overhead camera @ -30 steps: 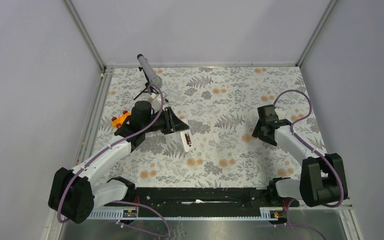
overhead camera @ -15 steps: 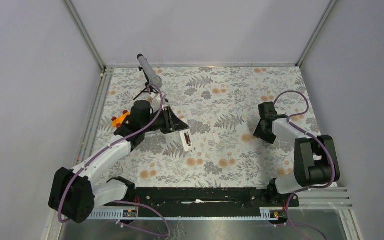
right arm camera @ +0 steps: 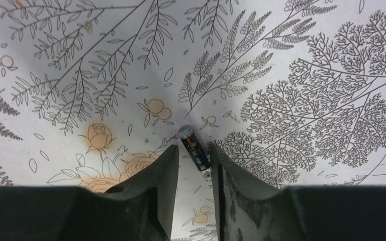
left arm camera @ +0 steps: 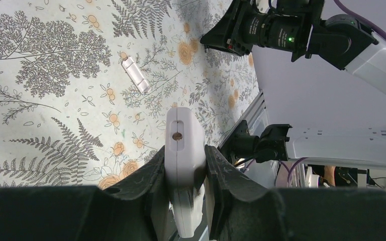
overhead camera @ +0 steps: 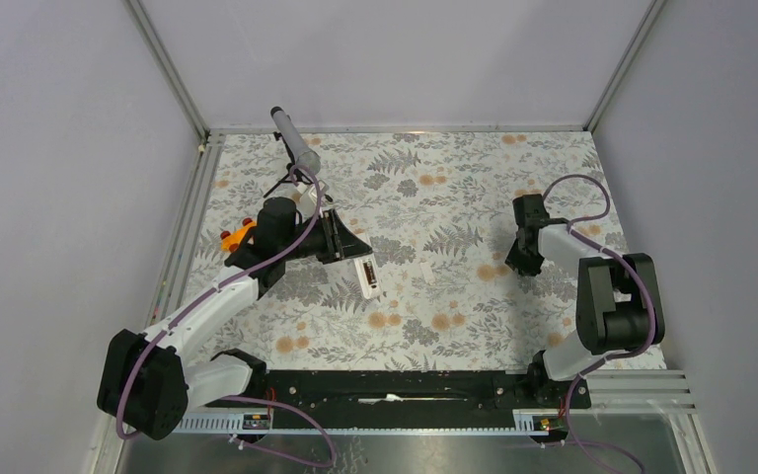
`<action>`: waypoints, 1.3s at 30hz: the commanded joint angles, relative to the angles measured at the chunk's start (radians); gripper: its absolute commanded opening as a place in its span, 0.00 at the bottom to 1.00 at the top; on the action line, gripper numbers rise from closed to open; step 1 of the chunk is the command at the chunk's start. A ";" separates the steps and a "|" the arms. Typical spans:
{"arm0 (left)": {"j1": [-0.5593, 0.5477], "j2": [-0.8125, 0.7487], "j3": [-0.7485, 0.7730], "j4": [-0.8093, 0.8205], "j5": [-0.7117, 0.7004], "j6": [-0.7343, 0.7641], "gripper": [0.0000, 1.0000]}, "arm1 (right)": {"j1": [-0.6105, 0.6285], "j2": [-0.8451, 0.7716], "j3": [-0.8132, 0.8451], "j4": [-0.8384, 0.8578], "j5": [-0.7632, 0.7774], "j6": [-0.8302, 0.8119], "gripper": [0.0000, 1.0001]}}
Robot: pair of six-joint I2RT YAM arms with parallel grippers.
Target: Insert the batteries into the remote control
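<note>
My left gripper (overhead camera: 353, 255) is shut on the white remote control (overhead camera: 366, 276) and holds it above the mat, left of centre. In the left wrist view the remote (left arm camera: 181, 135) stands on edge between the closed fingers (left arm camera: 221, 165). My right gripper (overhead camera: 520, 261) points down at the mat on the right. In the right wrist view its jaws (right arm camera: 194, 163) are open, with a dark battery (right arm camera: 193, 147) lying on the mat between the fingertips, close to the right finger. I see no second battery.
A small white flat piece (left arm camera: 135, 75) lies on the mat between the arms; it also shows in the top view (overhead camera: 425, 269). An orange toy car (overhead camera: 239, 237) and a grey tube on a black tripod (overhead camera: 294, 143) stand at the back left.
The right arm has folded upright, its elbow drawing in, and its gripper has come down over the battery. The left arm and the remote have not moved.
</note>
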 commanded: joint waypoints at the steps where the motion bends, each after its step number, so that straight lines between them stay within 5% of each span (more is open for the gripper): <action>1: 0.008 -0.004 0.002 0.069 0.036 0.000 0.00 | -0.008 0.034 0.027 -0.007 -0.047 -0.026 0.32; 8: 0.011 -0.034 -0.005 0.087 0.020 -0.015 0.00 | -0.008 0.007 -0.002 -0.009 -0.086 -0.034 0.22; 15: 0.011 -0.035 -0.009 0.095 0.024 -0.026 0.00 | -0.008 0.025 -0.017 -0.004 -0.118 -0.019 0.33; 20: 0.011 -0.036 -0.016 0.099 0.024 -0.025 0.00 | -0.008 0.008 -0.032 0.012 -0.132 -0.011 0.15; 25: 0.007 -0.012 -0.051 0.183 0.050 -0.039 0.00 | -0.008 -0.069 -0.062 0.058 -0.235 0.013 0.11; 34: -0.154 0.125 -0.140 0.467 -0.014 -0.175 0.00 | 0.038 -0.449 -0.202 0.197 -0.707 0.066 0.14; 39: -0.196 0.242 -0.243 0.835 -0.030 -0.339 0.00 | 0.185 -0.610 -0.216 0.225 -0.816 0.091 0.14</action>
